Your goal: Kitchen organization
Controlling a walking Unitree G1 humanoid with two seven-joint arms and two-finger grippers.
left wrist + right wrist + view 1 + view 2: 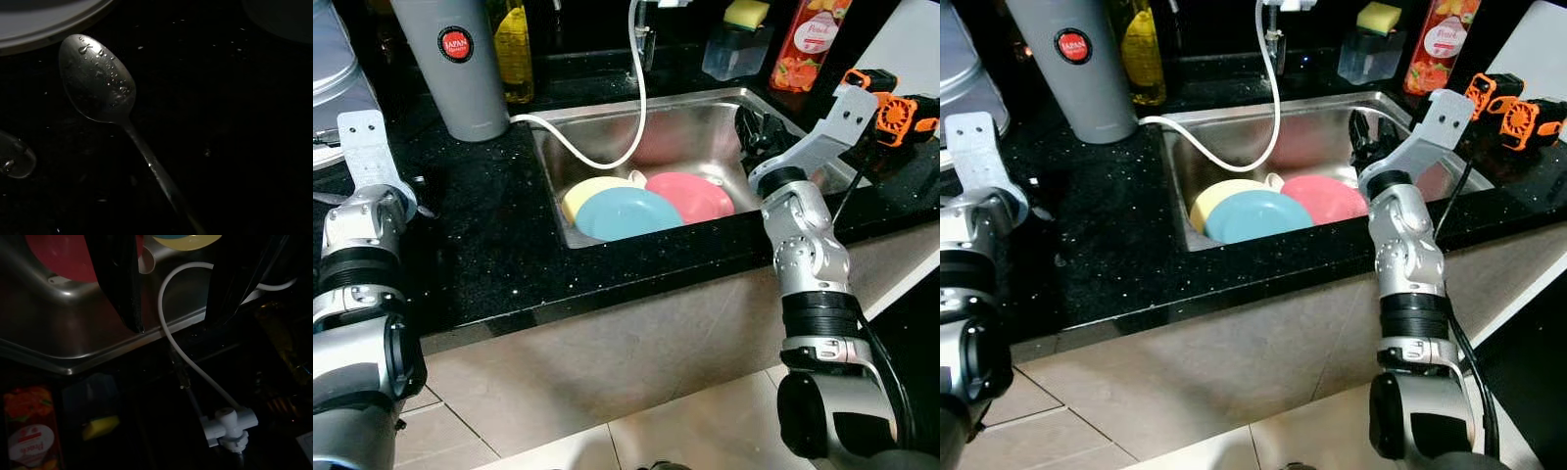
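Note:
Three plates lie overlapping in the steel sink (pixel 705 122): a yellow plate (pixel 582 191), a blue plate (pixel 626 212) and a pink plate (pixel 690 194). A white hose (pixel 607 157) curves down over them. My right gripper (pixel 175 327) is open and empty, hanging above the sink's right side near its far rim, apart from the plates. My left arm (pixel 367 201) rests over the black counter at the left. Its wrist view looks down on a wet metal spoon (pixel 98 81) lying on the counter beside a pale plate rim (pixel 39 24).
Along the back stand a grey flask with a red label (pixel 455 59), a yellow bottle (pixel 514 49), the faucet (pixel 641 39), a dispenser topped by a sponge (pixel 739 44) and a red bottle (pixel 808 39). An orange device (pixel 891 108) sits right of the sink.

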